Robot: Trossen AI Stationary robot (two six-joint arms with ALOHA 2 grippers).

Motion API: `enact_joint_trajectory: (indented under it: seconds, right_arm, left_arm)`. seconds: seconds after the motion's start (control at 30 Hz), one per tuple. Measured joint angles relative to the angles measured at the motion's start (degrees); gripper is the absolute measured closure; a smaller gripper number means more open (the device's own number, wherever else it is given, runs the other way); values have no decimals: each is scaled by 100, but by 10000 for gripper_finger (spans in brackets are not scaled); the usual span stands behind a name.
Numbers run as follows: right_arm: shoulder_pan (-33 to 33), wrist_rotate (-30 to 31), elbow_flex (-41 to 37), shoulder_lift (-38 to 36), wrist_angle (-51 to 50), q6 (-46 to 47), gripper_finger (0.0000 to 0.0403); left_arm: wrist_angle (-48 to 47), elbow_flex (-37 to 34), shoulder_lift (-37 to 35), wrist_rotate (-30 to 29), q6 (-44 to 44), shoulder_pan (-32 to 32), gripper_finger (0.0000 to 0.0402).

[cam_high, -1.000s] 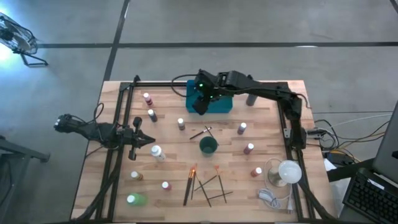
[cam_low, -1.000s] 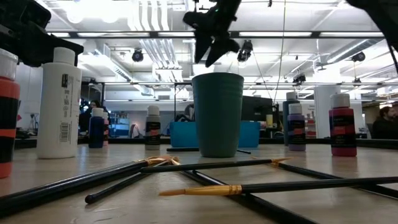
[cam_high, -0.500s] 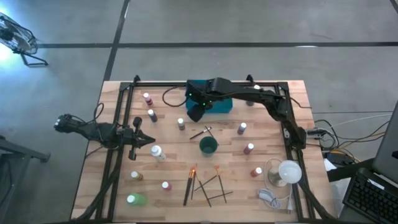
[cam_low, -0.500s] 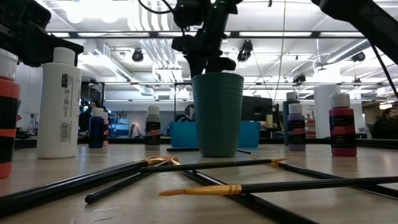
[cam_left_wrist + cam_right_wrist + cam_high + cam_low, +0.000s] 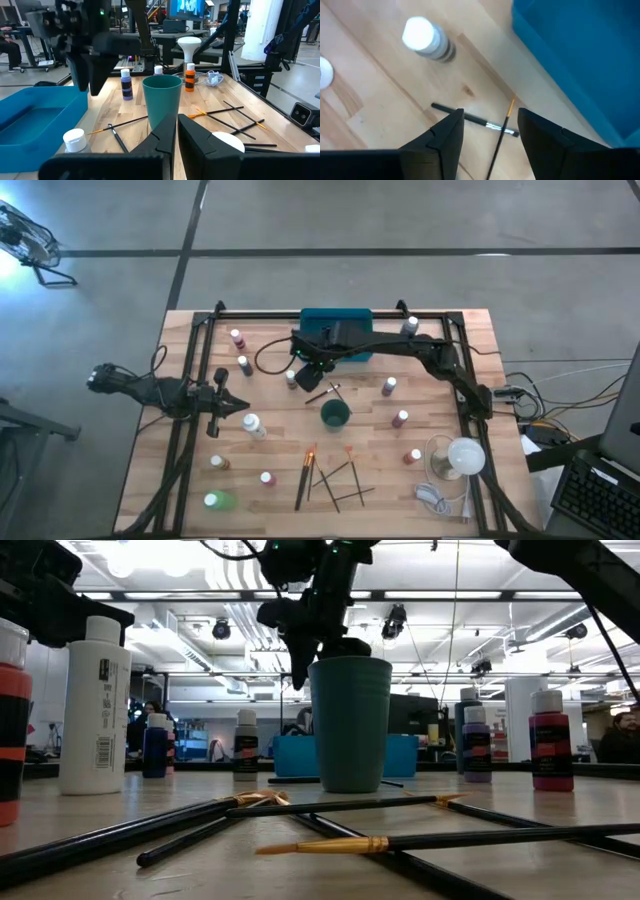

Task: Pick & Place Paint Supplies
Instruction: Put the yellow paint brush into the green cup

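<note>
Small white-capped paint bottles stand upright across the wooden table, among them one by the teal tray and a taller grey one. Two crossed paintbrushes lie flat between the tray and the dark green cup; several more lie near the front edge. My right gripper hangs open, pointing steeply down, above the table beside that bottle and over the crossed brushes, holding nothing. My left gripper waits shut at the table's left side.
A white tall bottle stands just in front of my left gripper. A white lamp-like object and a coiled cord sit at the near right. A black frame runs around the table's edges.
My right gripper has left the space above the teal tray, moving toward the table's left and near side and sinking. It now hangs lower, over the wood beside the bottle and the crossed brushes. No object has moved.
</note>
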Motion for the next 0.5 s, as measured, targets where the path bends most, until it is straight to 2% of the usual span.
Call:
enact_joint_trajectory:
  seconds: [0.3, 0.5]
  right_arm:
    - [-13, -3, -21, 339, -38, -11, 250]
    - [-32, -4, -275, 387, -33, 4, 248]
  left_arm:
    - [0, -2, -1, 0, -2, 0, 376]
    - [0, -1, -2, 0, 0, 1, 376]
